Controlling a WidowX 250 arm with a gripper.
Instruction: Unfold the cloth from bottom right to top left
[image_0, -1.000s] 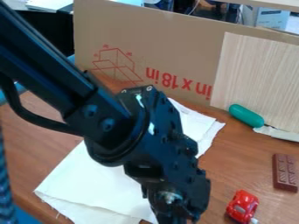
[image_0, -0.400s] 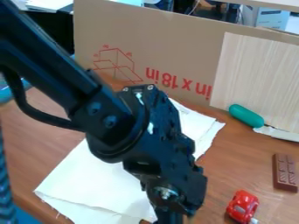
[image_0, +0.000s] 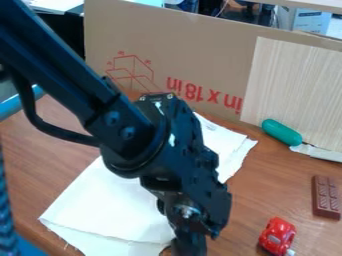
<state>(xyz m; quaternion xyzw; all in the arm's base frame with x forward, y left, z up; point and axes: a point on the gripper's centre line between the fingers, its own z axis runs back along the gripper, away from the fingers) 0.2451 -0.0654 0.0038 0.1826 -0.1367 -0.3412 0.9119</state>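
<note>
Cloth: the white cloth (image_0: 103, 205) lies on the wooden desk (image_0: 50, 150), near its lower left edge; it is folded, and the layers can be seen at its lower left side and at its right side.
Arm: the black arm (image_0: 80, 82) comes from the upper left and passes above the cloth, hiding the middle part of it.
Gripper: the gripper (image_0: 188, 246) points down, at the lower right corner of the cloth; if it is open or closed, or if it grips the cloth, I cannot tell.
Right side of desk: a red toy car (image_0: 278, 235) is below a brown chocolate bar (image_0: 326, 197), the two apart.
Back of desk: a green rounded object (image_0: 281, 132) lies before a pale board (image_0: 297, 90), beside the cardboard (image_0: 200, 50).
</note>
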